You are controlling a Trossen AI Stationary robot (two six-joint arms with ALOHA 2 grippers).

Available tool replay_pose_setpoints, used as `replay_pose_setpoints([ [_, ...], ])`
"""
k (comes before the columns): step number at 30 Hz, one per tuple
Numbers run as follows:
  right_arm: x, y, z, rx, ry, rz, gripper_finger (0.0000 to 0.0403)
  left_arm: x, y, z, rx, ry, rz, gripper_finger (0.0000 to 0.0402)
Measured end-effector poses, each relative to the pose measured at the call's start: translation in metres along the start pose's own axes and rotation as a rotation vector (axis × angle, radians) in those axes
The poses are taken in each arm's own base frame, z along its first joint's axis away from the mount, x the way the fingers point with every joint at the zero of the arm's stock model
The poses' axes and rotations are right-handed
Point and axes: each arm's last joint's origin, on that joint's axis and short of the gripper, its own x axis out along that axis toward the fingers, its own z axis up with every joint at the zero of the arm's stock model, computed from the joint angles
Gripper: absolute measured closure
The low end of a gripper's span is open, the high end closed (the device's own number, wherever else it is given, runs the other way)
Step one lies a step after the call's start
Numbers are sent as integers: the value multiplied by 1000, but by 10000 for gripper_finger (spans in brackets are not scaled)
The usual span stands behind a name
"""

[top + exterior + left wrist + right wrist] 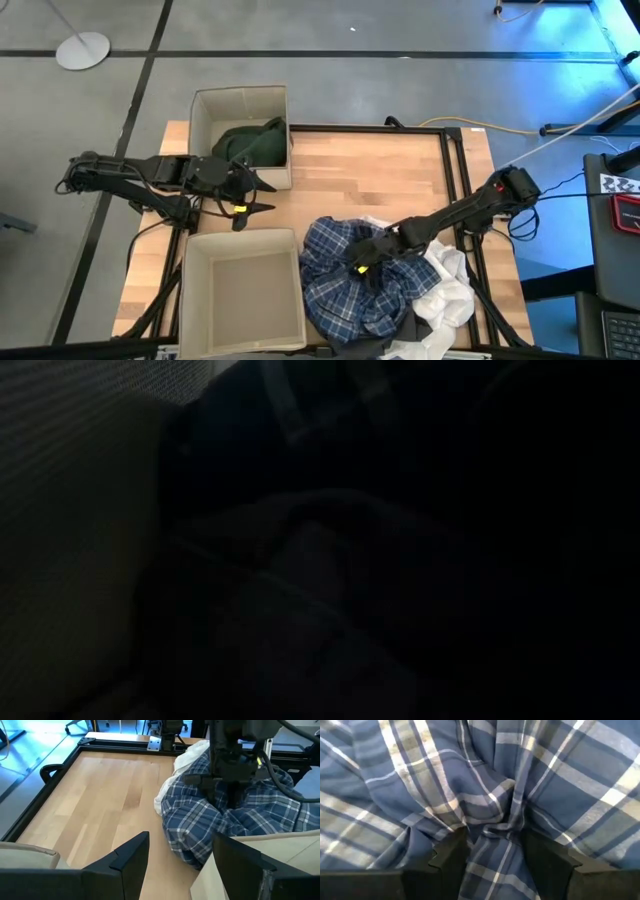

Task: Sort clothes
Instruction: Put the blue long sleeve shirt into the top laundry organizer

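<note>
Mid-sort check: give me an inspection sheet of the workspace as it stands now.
Surface: wooden table, centre bare.
Job's things: dark green garment in the far fabric box; plaid shirt atop white garments in a pile; near fabric box empty.
Clutter: nothing seen.
Grippers: left gripper open between the boxes; right gripper part open on the plaid shirt.
Cables: yellow cable on the floor.
Surroundings: white stand base.
</note>
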Motion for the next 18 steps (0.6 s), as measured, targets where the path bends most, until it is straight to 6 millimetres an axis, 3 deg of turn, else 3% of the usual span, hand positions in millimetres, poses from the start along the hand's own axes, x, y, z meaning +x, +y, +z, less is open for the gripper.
replay_pose_setpoints([
  [5, 5, -3, -1, -70, -3, -101, 247, 0, 0, 0, -2, 0, 0, 196],
  [12, 5, -3, -3, -117, 15, -97, 383, 0, 0, 0, -3, 0, 0, 196],
  [18, -8, -2, 7, -141, 70, -122, 382, 0, 0, 0, -5, -1, 0, 196],
])
